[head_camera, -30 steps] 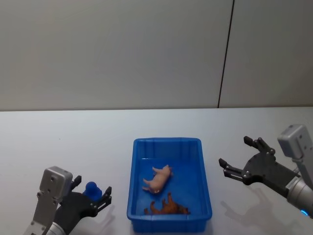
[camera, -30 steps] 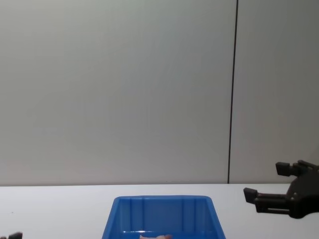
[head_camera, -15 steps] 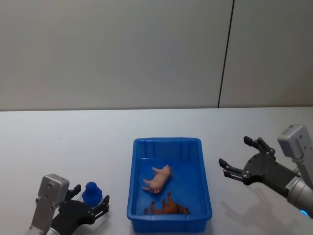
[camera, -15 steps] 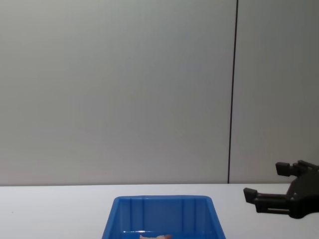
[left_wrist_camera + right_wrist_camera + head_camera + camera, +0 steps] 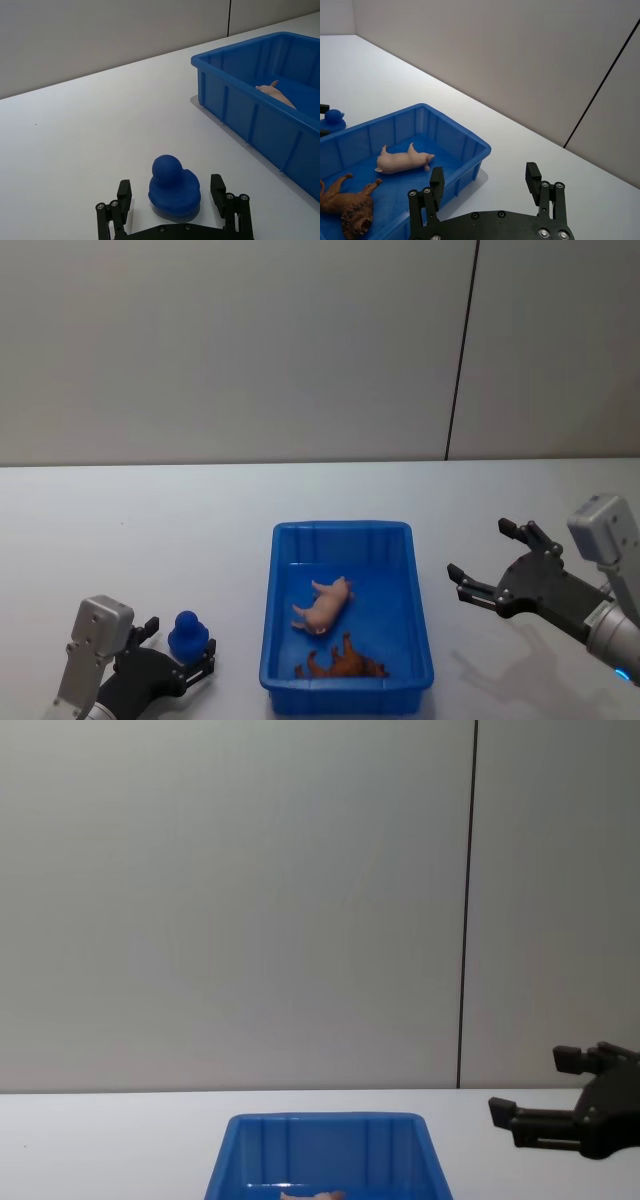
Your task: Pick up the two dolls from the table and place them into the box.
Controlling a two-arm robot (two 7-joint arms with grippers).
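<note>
Lying on their sides in the blue box (image 5: 345, 680), the pink doll (image 5: 324, 604) and brown doll (image 5: 343, 664) are resting between the open, empty left gripper (image 5: 178, 661), straddling a blue duck (image 5: 185, 634), and the open right gripper (image 5: 487, 569).

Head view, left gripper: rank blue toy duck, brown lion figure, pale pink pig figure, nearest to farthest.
From the left gripper, at the table's near left:
1. Small blue toy duck, on the white table between its open fingers.
2. Brown lion figure, at the near end of the blue plastic bin.
3. Pale pink pig figure, mid-bin, just beyond the lion.
</note>
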